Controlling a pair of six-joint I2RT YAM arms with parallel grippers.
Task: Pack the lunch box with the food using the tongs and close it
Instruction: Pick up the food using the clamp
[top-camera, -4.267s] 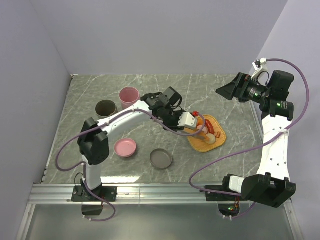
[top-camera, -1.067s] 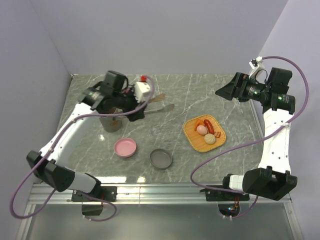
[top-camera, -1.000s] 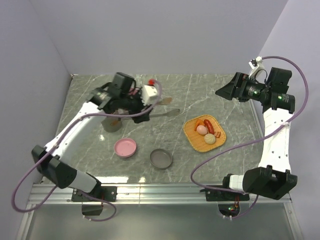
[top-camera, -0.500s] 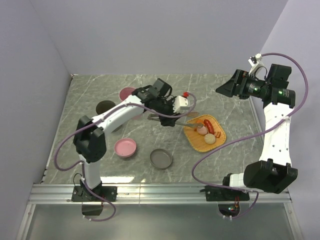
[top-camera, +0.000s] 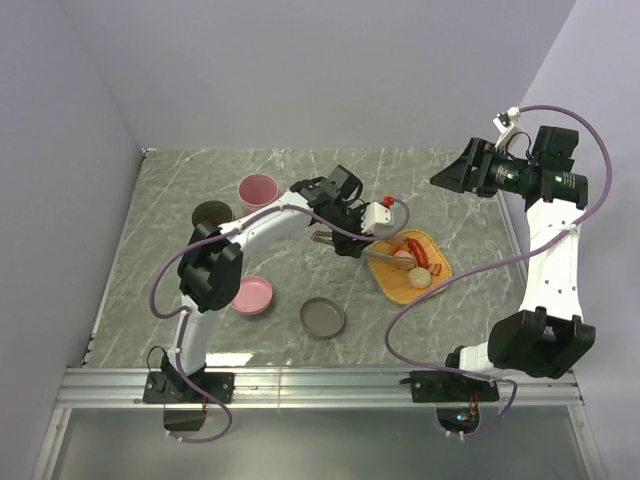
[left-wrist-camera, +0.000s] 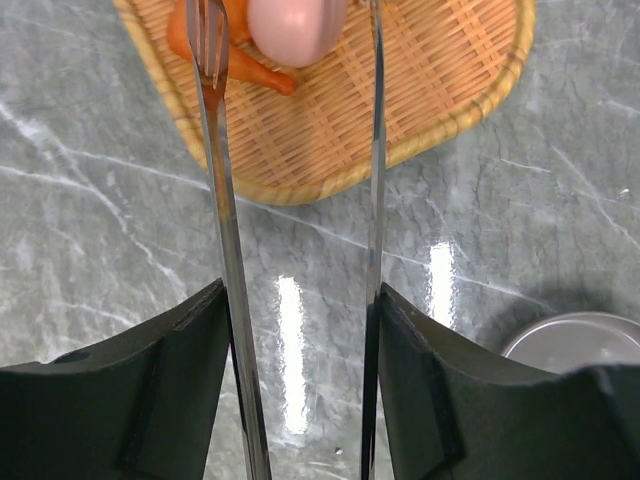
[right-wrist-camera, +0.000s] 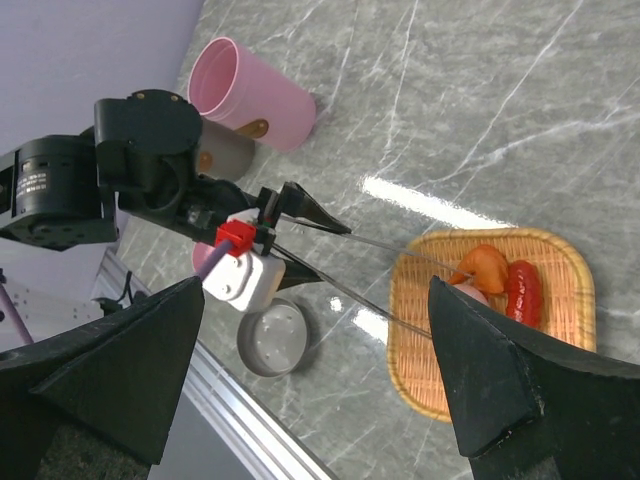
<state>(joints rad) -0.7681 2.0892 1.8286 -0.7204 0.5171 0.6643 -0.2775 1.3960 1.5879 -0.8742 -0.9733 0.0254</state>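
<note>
My left gripper (top-camera: 343, 236) (left-wrist-camera: 300, 395) is part open around the silver tongs (top-camera: 375, 250) (left-wrist-camera: 226, 250), one fingertip against the outside of each arm. The tong tips reach over the orange woven tray (top-camera: 440, 272) (left-wrist-camera: 440, 90) and straddle the pinkish ball (top-camera: 403, 260) (left-wrist-camera: 295, 25), beside an orange chunk (left-wrist-camera: 240, 65) (right-wrist-camera: 485, 265). A red strip (top-camera: 420, 252) (right-wrist-camera: 522, 290) and a cream ball (top-camera: 420, 279) also lie on the tray. The dark round lunch box (top-camera: 212, 213) stands at the back left. My right gripper (top-camera: 447, 180) (right-wrist-camera: 315, 400) hangs open and empty, high at the back right.
A pink cup (top-camera: 258, 190) (right-wrist-camera: 250, 95) stands beside the dark pot. A pink bowl (top-camera: 250, 295) and a grey round lid-like dish (top-camera: 322, 317) (left-wrist-camera: 575, 345) (right-wrist-camera: 272, 340) sit near the front. Walls close the left, back and right sides.
My left arm has swung right from over the dark pot to the tray, carrying the tongs. Its grip has widened. The right arm has hardly moved.
</note>
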